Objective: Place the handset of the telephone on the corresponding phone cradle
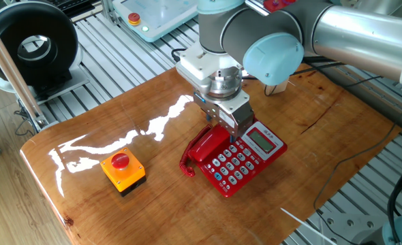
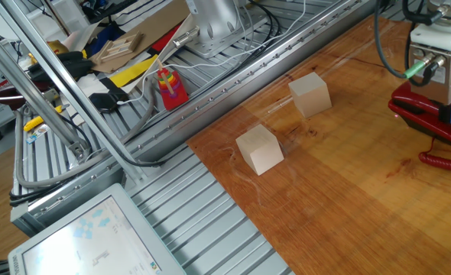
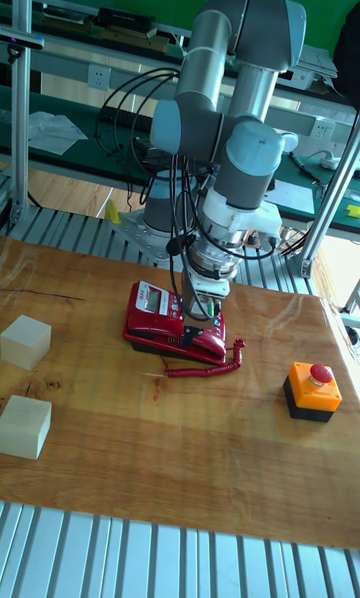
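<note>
A: What's the setting?
B: A glossy wooden table [image 1: 85, 146] on a ribbed metal bench, green wall behind in the tall fixed view.

A: And the gripper?
B: The gripper [image 1: 229, 131] points straight down over the phone [image 1: 245, 160], its fingers [image 3: 200, 308] down at the handset [image 1: 206, 144]. In the other fixed view only its boxy body [image 2: 433, 67] shows, at the right edge. I cannot tell whether the fingers pinch the handset or stand loose beside it; they are too small and partly hidden.

A: Where does the handset lie?
B: Along the phone's long edge, over the cradle [image 3: 190, 339], seemingly seated in it. Its coiled cord [image 3: 205, 366] trails onto the wood beside the phone.

A: Anything else close by?
B: The keypad [image 1: 232, 165] and the small display [image 1: 260, 140] lie just beside the gripper. An orange box [image 1: 122, 171] with a red button sits well apart on the table. Two pale wooden cubes [image 2: 260, 149] [image 2: 310, 94] stand toward the other end, apart from each other.
</note>
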### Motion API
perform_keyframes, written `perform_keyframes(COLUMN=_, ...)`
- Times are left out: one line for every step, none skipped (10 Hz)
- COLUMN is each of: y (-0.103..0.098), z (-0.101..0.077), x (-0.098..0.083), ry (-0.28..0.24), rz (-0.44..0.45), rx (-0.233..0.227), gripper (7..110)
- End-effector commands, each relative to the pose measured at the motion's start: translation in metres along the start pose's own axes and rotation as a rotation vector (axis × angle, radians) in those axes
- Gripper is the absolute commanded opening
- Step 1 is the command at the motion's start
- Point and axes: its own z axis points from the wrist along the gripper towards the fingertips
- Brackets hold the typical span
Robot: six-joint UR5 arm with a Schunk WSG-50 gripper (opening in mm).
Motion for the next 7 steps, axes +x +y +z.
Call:
perform_keyframes(y=-0.004, z=-0.004, x=-0.003, ry=-0.019, rz=0.015, rx=0.015, gripper=88)
perform_keyframes(y=-0.004, z=-0.004, x=-0.002, ry=-0.016, rz=0.017, rx=0.014, gripper=88)
perform_keyframes(y=-0.003, z=-0.004, x=-0.001, ry=-0.015, rz=0.018, rx=0.011, gripper=88)
perform_keyframes(y=-0.002, z=-0.006, x=0.0, ry=-0.015, rz=0.02, rx=0.005, gripper=88)
perform_keyframes(y=-0.003, z=-0.012, x=0.004, ry=-0.007, rz=0.014, rx=0.0, gripper=88)
perform_keyframes(y=-0.006, z=-0.021, x=0.005, ry=-0.013, rz=0.003, rx=-0.006, gripper=88)
perform_keyframes(y=-0.009, z=-0.036, x=0.004, ry=-0.024, rz=0.004, rx=-0.017, gripper=88)
